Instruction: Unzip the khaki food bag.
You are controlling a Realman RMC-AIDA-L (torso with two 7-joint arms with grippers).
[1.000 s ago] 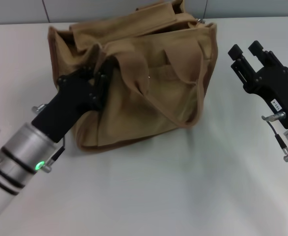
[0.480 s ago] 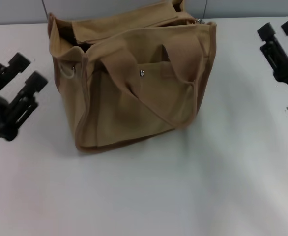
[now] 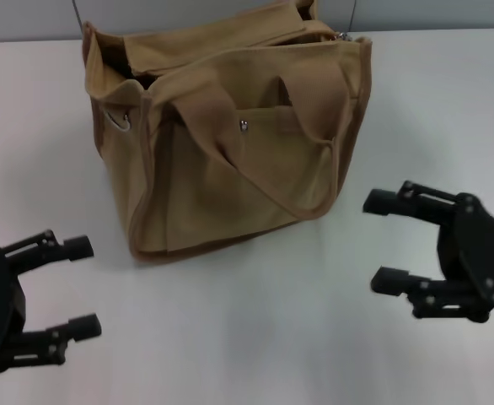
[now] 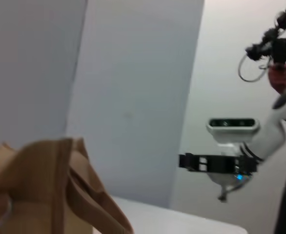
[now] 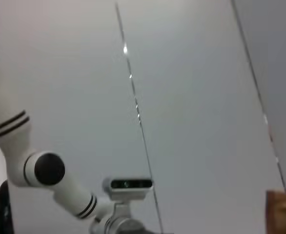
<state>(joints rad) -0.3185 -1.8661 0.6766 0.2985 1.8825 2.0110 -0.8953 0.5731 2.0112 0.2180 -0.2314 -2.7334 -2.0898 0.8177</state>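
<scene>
The khaki food bag (image 3: pixel 230 135) stands on the white table (image 3: pixel 247 337) at the back middle, a boxy tan canvas tote with two loop handles and a front pocket with a metal snap (image 3: pixel 244 126). Its top gapes open at the left end. My left gripper (image 3: pixel 78 287) is open and empty at the front left, apart from the bag. My right gripper (image 3: pixel 380 240) is open and empty at the right, in front of the bag's right corner. The left wrist view shows a corner of the bag (image 4: pixel 50 190) and the right gripper (image 4: pixel 201 162) far off.
A grey wall (image 3: pixel 188 13) runs behind the table's back edge. The right wrist view shows the wall, a sliver of the bag (image 5: pixel 282 212) and the left arm (image 5: pixel 45 175).
My left gripper let go of the bag's left end and drew back to the front left. My right gripper moved from the back right to the front right. The bag settled upright.
</scene>
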